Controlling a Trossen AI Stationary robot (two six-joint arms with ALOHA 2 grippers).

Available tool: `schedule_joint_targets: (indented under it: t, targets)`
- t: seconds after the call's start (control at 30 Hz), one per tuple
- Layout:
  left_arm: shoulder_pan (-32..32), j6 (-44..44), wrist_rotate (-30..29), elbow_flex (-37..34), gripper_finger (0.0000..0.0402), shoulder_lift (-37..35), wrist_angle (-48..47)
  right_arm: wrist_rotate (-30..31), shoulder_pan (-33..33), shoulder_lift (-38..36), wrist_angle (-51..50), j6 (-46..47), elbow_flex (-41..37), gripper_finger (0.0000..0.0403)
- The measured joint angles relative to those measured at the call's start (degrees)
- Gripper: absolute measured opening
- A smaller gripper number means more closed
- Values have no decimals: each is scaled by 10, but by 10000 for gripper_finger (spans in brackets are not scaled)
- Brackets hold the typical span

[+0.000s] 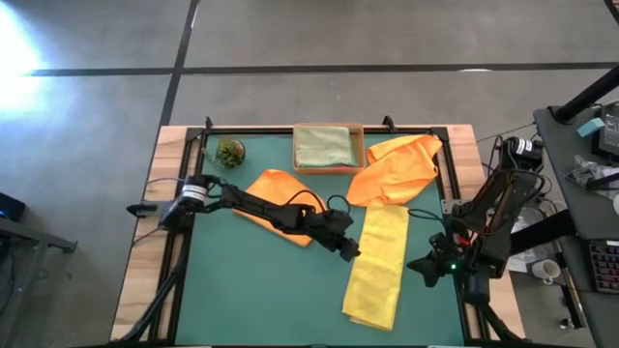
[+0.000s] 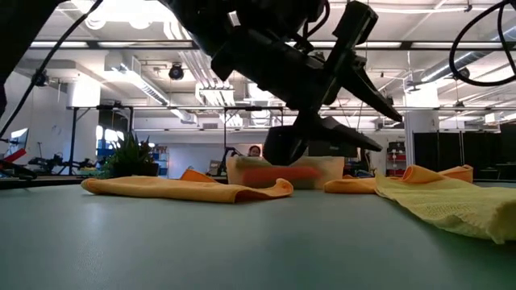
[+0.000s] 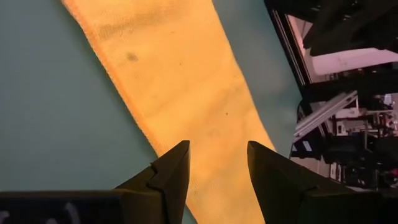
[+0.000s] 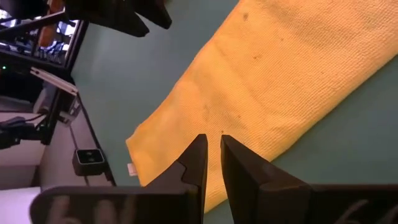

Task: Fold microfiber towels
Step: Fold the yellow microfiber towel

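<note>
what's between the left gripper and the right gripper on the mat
The yellow towel, a long folded strip, lies between the left gripper and the right gripper; the high view shows it.

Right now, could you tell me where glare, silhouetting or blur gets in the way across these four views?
High view: bright glare washes out the floor at upper left. Low view: ceiling lights backlight the left end effector into a silhouette, and the near green mat is soft. Left wrist view: the yellow towel is evenly lit, its weave soft. Right wrist view: the weave reads clearly, while the right end effector is dark.
</note>
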Motion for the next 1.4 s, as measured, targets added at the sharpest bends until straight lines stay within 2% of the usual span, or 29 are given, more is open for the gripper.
schedule_joint_targets:
  t: [0.37, 0.53, 1.03, 1.2, 1.4]
  targets:
    - [9, -48, -2, -3, 145, 10, 0, -74, -7, 0, -21, 4, -9, 38]
    - [15, -102, -9, -1, 145, 39, 3, -76, -8, 0, -18, -1, -6, 38]
    - [22, -107, -20, 30, 145, 69, -1, -89, -8, -1, -16, 3, -6, 38]
    - [29, -144, -23, 35, 145, 79, 1, -91, -8, -3, -18, 3, -6, 38]
    - [29, -152, -22, 72, 145, 110, -12, -91, -8, -10, -13, 5, -6, 38]
